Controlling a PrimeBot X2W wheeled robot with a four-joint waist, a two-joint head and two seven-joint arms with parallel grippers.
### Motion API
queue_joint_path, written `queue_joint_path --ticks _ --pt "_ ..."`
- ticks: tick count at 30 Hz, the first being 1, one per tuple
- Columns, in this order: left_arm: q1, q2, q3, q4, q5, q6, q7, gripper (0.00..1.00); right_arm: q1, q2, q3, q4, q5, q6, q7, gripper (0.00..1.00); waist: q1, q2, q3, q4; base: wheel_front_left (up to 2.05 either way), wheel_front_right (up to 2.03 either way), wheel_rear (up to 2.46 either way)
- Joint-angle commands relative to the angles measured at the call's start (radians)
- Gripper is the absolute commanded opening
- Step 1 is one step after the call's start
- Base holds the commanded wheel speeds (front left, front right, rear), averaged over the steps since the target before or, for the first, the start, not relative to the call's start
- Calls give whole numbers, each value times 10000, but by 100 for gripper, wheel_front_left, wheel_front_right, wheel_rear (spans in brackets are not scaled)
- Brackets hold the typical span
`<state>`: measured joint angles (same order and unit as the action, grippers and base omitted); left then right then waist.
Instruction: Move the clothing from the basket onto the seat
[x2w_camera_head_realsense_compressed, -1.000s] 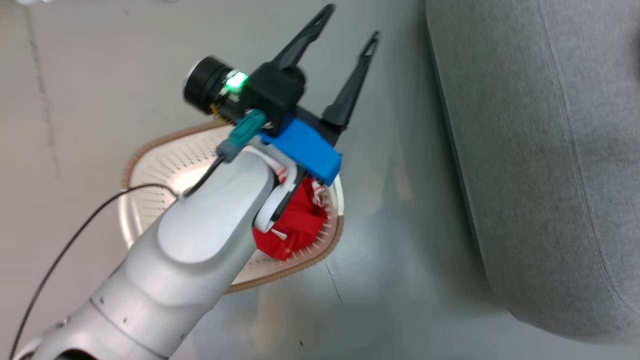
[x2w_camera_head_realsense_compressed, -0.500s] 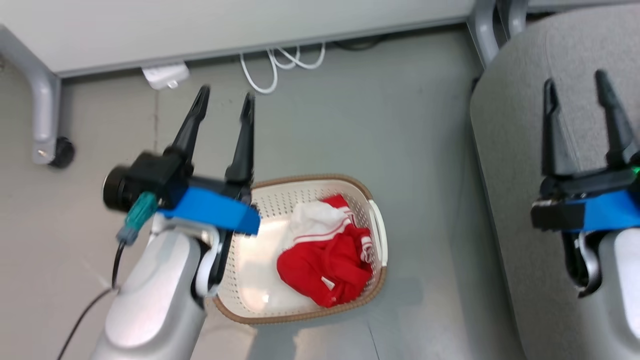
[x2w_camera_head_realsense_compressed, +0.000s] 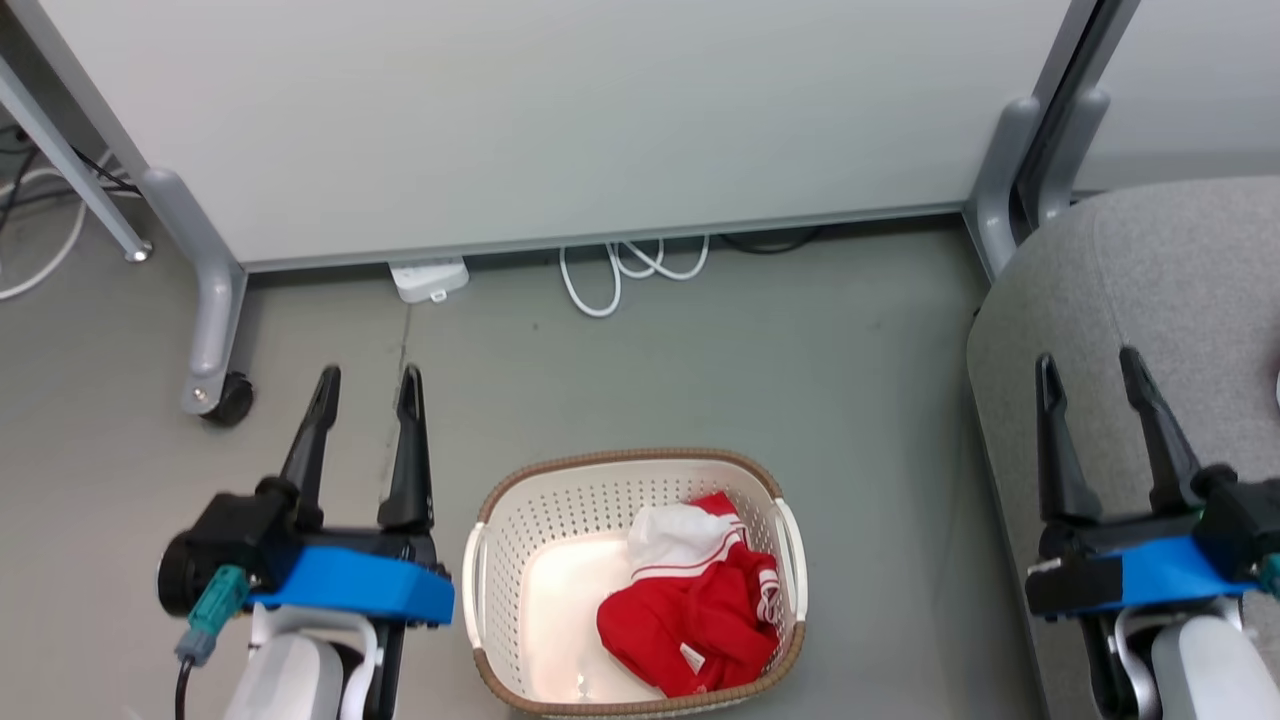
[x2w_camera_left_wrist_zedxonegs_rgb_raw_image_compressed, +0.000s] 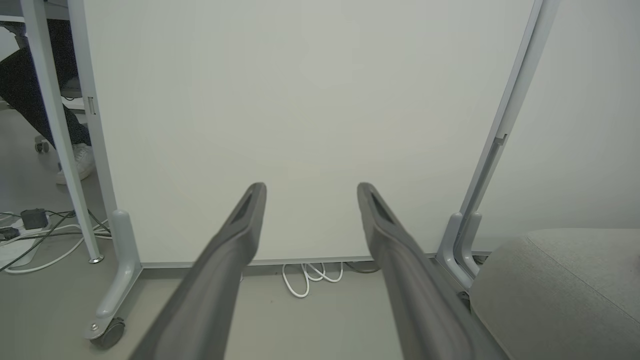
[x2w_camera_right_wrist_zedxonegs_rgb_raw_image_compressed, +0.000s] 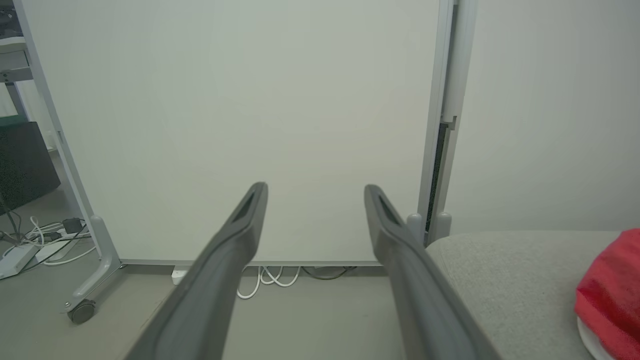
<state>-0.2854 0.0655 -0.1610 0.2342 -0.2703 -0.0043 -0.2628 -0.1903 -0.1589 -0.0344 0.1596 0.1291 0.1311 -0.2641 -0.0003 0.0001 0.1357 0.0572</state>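
Grey floor (x2w_camera_head_realsense_compressed: 850, 400) before a white partition (x2w_camera_head_realsense_compressed: 600, 120). Note both sets of jaws apart and empty: left jaws beside left wall of basket (x2w_camera_head_realsense_compressed: 620, 462), right jaws over edge of seat (x2w_camera_head_realsense_compressed: 1150, 280). Find clothing (x2w_camera_head_realsense_compressed: 700, 620) bunched in right half of basket, between the two. Lower left jaws straight over the red bunch; clamp a thick fold, clear the rim, then carry across.

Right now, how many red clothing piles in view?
2. One red-and-white fabric heap lies in the cream perforated plastic basket; another red fabric bundle sits on the grey upholstered seat, cut off at frame edge. Garments inside either may be hidden.
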Motion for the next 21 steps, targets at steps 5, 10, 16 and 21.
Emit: queue_joint_path --ticks 5,10,16,21 --pt "740 -79 405 59 197 -276 -29 100 771 235 -197 -36 52 -6 -5 100 3 -1 -523 95 0 0 0" --pt "1284 -123 756 223 290 -468 -29 100 1355 436 -346 -49 2 -5 -5 100 3 -1 -820 109 0 0 0" --pt "1645 -135 852 328 269 -575 -29 100 1776 568 -441 19 -17 -5 -5 100 3 -1 -1019 140 0 0 0" --pt "1754 -136 771 387 173 -520 -30 100 1928 650 -483 81 -42 -5 -5 100 3 -1 -1112 169 0 0 0"
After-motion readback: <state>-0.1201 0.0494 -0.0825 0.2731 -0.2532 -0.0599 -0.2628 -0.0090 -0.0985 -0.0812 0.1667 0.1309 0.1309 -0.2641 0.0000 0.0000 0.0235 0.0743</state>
